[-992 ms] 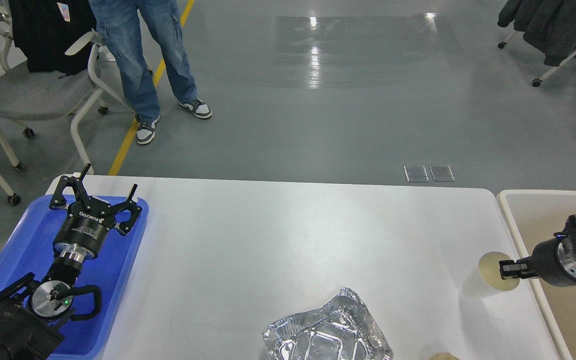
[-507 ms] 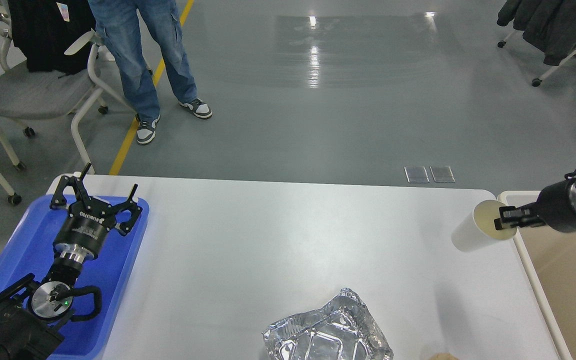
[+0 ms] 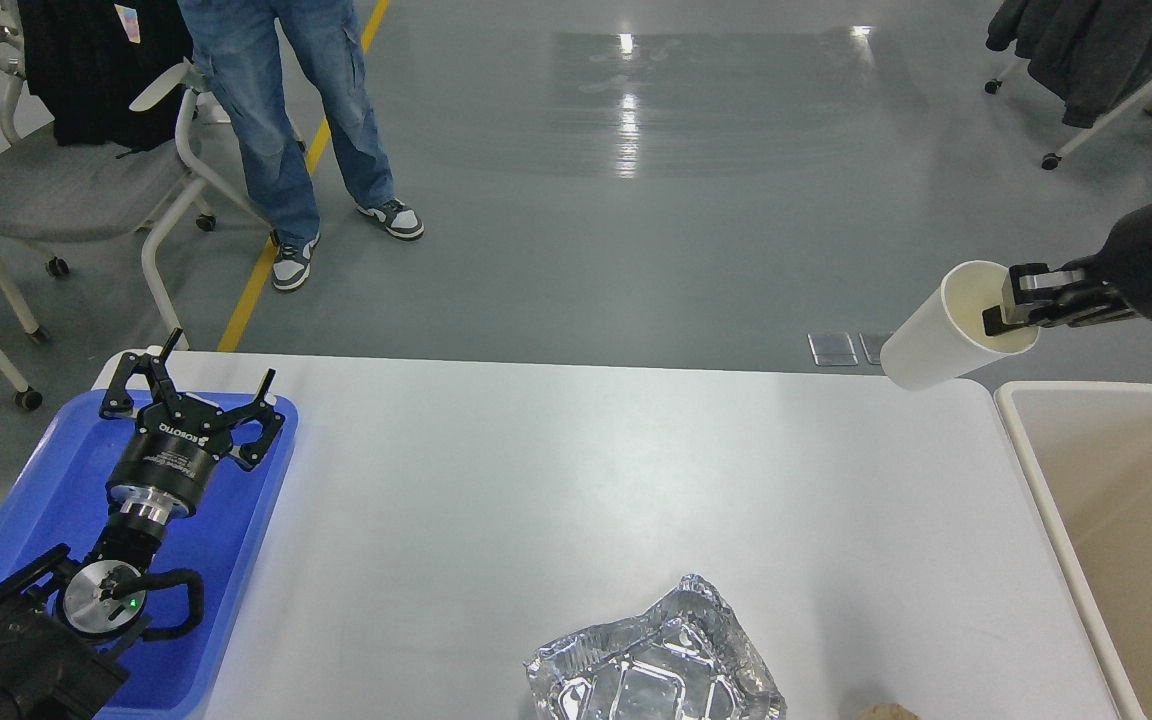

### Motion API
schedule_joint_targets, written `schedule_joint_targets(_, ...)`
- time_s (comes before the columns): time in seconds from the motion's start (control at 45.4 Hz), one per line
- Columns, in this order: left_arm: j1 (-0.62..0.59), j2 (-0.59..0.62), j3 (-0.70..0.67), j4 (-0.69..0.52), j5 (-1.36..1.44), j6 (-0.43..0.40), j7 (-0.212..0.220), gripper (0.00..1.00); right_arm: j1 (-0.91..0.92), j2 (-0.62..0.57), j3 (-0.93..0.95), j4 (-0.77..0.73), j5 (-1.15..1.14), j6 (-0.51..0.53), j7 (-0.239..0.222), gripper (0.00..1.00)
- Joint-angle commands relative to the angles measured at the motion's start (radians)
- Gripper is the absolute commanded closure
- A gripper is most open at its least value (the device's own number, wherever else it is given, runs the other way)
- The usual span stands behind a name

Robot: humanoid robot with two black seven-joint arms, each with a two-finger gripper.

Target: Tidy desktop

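While the right gripper (image 3: 1008, 305) pinches the rim of a paper cup (image 3: 936, 345), lifted above the far right corner of the desktop (image 3: 576, 500), the beige bin (image 3: 1056, 520) lies just below and nearer; the cup's long axis tilts down-left. Left gripper (image 3: 198, 395) hangs spread over the blue tray (image 3: 46, 500). Crumpled foil pan (image 3: 651, 665) sits at the near edge, roughly between both arms, probably nearer the right.

The matte white rectangular desktop (image 3: 556, 480) carries a bright blue plastic tray (image 3: 46, 500) and a crumpled, shiny silver foil container (image 3: 656, 670). The paper cup (image 3: 936, 345) is white outside and cream inside; the rimmed bin (image 3: 1116, 500) is beige.
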Motion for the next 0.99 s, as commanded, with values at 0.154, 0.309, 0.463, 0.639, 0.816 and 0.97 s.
schedule_joint_targets(0.154, 0.0, 0.0, 0.0, 0.0, 0.0, 0.0, 0.0, 0.01, 0.026, -0.063, 0.003, -0.074, 0.053, 0.037, -0.001, 1.0)
schedule_joint_targets(0.309, 0.0, 0.0, 0.0, 0.0, 0.0, 0.0, 0.0, 0.01, -0.132, -0.117, 0.003, -0.27, 0.226, 0.038, -0.001, 1.0)
schedule_joint_targets(0.463, 0.0, 0.0, 0.0, 0.0, 0.0, 0.0, 0.0, 0.01, -0.362, -0.163, 0.003, -0.523, 0.316, 0.038, -0.008, 1.0)
schedule_joint_targets(0.639, 0.0, 0.0, 0.0, 0.0, 0.0, 0.0, 0.0, 0.01, -0.66, -0.19, 0.006, -0.79, 0.459, 0.035, -0.014, 1.0)
schedule_joint_targets(0.816, 0.0, 0.0, 0.0, 0.0, 0.0, 0.0, 0.0, 0.01, -0.851, -0.224, 0.012, -0.915, 0.645, -0.046, -0.095, 1.0)
schedule_joint_targets(0.97, 0.0, 0.0, 0.0, 0.0, 0.0, 0.0, -0.002, 0.01, -0.954, -0.229, 0.101, -0.929, 0.718, -0.178, -0.262, 1.0)
